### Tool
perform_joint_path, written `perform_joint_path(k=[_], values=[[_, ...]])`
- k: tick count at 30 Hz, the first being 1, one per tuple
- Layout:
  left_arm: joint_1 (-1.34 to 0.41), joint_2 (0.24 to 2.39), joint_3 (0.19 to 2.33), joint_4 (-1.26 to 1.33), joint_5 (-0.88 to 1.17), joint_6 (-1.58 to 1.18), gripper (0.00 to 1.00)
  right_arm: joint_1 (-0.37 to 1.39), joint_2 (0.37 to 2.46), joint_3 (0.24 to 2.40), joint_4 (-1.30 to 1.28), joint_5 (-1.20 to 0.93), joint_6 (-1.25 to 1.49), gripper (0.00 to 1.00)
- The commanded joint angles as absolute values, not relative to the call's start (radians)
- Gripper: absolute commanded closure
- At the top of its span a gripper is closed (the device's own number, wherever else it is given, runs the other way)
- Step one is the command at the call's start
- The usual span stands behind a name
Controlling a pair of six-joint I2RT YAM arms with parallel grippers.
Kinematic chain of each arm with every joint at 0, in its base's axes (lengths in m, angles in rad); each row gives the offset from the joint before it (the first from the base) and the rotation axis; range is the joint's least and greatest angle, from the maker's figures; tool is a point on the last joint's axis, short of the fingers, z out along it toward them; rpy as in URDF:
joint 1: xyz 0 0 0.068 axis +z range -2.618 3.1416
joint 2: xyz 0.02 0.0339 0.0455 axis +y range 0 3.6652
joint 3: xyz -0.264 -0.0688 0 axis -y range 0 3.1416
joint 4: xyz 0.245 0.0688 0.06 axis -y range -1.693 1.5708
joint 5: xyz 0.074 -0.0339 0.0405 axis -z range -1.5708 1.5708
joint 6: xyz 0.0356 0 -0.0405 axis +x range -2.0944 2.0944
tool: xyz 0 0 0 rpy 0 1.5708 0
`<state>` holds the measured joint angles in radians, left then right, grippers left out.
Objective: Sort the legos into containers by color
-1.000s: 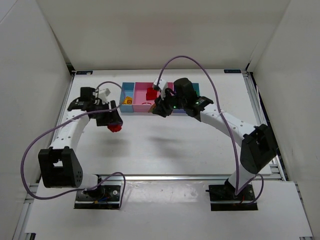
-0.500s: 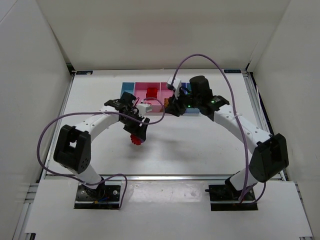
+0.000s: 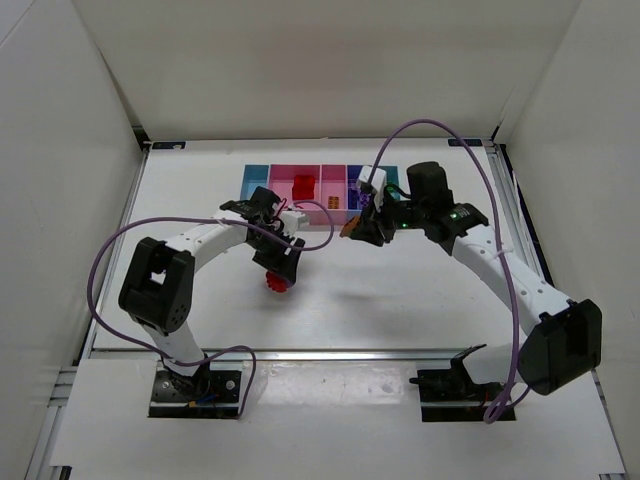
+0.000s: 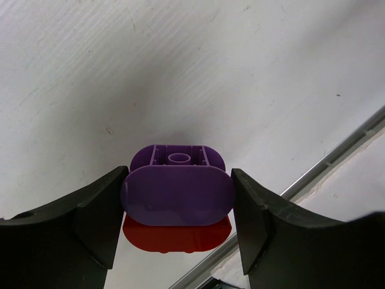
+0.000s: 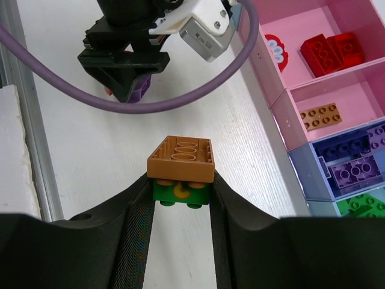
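Note:
My left gripper (image 4: 177, 198) is shut on a stack of legos, a purple oval piece (image 4: 177, 189) on a red one (image 4: 177, 238), held low over the white table; in the top view the red piece (image 3: 275, 282) shows under that gripper (image 3: 278, 268). My right gripper (image 5: 180, 186) is shut on an orange brick (image 5: 181, 158) stacked on a green one (image 5: 180, 192), in front of the containers (image 3: 322, 168). The compartments hold red bricks (image 5: 328, 51), an orange plate (image 5: 320, 115), purple bricks (image 5: 355, 168) and green bricks (image 5: 364, 206).
The tray stands at the back centre of the table. A purple cable (image 3: 300, 235) loops off the left wrist between the two grippers, which are close together. An aluminium rail (image 3: 320, 352) runs along the table's near edge. White walls enclose the sides.
The left arm has swung from the left side toward the table's centre, carrying the red and purple stack. The right arm has drawn right and back from the tray with its stack.

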<state>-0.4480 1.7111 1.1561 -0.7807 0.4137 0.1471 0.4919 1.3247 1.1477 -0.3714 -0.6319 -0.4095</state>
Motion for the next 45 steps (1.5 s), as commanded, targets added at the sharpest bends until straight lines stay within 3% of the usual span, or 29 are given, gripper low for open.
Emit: perform_joint_path(k=[1, 6, 14, 15, 16, 17, 22, 27, 29, 31, 36, 38, 45], values=[[-0.456, 1.692, 1.166, -0.738, 0.416, 0.109, 0.49, 0.48, 1.308, 1.146, -0.394, -0.658, -0.443, 1.0], [-0.456, 1.684, 1.178, -0.741, 0.512, 0.146, 0.32, 0.457, 1.308, 1.154, -0.425, -0.653, -0.449, 1.0], [-0.437, 1.568, 1.149, -0.664, 0.493, 0.106, 0.27, 0.449, 1.304, 1.143, -0.431, -0.638, -0.468, 1.0], [-0.436, 1.554, 1.15, -0.655, 0.471, 0.085, 0.25, 0.449, 1.305, 1.143, -0.431, -0.635, -0.469, 1.0], [-0.436, 1.527, 1.152, -0.65, 0.438, 0.059, 0.14, 0.449, 1.31, 1.141, -0.431, -0.629, -0.471, 1.0], [-0.436, 1.513, 1.151, -0.637, 0.425, 0.051, 0.09, 0.449, 1.315, 1.141, -0.43, -0.627, -0.474, 1.0], [-0.345, 1.442, 1.13, -0.569, 0.48, -0.026, 0.01, 0.446, 1.325, 1.143, -0.425, -0.621, -0.485, 1.0], [-0.235, 1.488, 1.207, -0.569, 0.581, -0.158, 0.0, 0.446, 1.336, 1.146, -0.41, -0.603, -0.489, 1.0], [-0.129, 1.509, 1.241, -0.56, 0.719, -0.202, 0.01, 0.446, 1.341, 1.154, -0.397, -0.601, -0.483, 1.0], [-0.059, 1.517, 1.233, -0.469, 0.998, -0.177, 0.01, 0.446, 1.357, 1.169, -0.399, -0.623, -0.48, 1.0], [-0.06, 1.441, 1.2, -0.33, 1.222, -0.237, 0.01, 0.448, 1.394, 1.207, -0.402, -0.767, -0.494, 1.0], [-0.077, 1.405, 1.166, -0.162, 1.296, -0.32, 0.01, 0.449, 1.439, 1.262, -0.458, -0.868, -0.531, 1.0], [-0.181, 1.293, 1.114, -0.109, 1.327, -0.158, 0.01, 0.451, 1.56, 1.396, -0.535, -1.201, -0.615, 1.0]])
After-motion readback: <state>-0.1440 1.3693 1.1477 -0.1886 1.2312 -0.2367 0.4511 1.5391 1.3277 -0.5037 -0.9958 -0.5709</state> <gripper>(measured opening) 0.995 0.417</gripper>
